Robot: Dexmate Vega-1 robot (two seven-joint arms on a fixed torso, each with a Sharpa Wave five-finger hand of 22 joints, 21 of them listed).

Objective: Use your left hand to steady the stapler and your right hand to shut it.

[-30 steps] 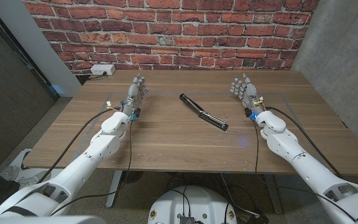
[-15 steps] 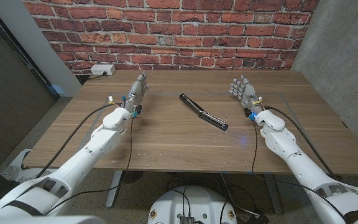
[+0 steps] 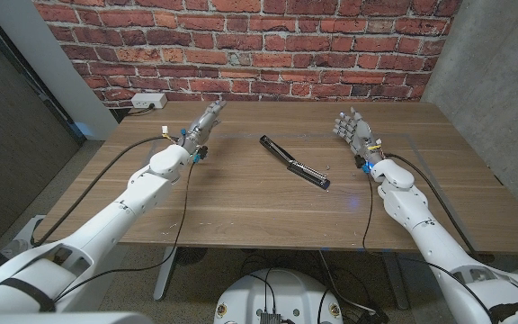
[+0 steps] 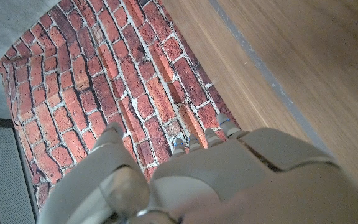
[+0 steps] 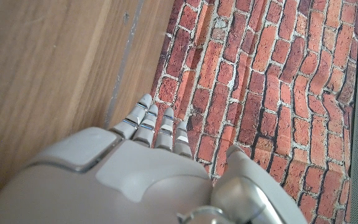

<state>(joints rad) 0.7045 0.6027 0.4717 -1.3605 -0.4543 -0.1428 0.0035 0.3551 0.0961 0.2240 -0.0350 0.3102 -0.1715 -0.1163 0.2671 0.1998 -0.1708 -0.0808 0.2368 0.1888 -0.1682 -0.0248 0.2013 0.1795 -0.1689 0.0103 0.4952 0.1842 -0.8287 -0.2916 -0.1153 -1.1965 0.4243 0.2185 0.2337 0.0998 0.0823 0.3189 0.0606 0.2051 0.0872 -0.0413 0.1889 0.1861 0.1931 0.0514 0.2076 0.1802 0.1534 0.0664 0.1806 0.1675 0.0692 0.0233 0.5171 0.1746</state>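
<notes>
— Where does the stapler (image 3: pixel 295 163) lie?
— Unfolded, mid-worktop (image 3: pixel 241 202), between the hands, touching neither.
— And the hands?
— Left hand (image 3: pixel 202 126) and right hand (image 3: pixel 352 129) both released, fingers apart. A white socket box (image 3: pixel 147 102) sits far left.

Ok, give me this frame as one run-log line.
stapler: flat open, mid-table, untouched | left hand: open, apart | right hand: open, apart | stage: pre-contact
</notes>
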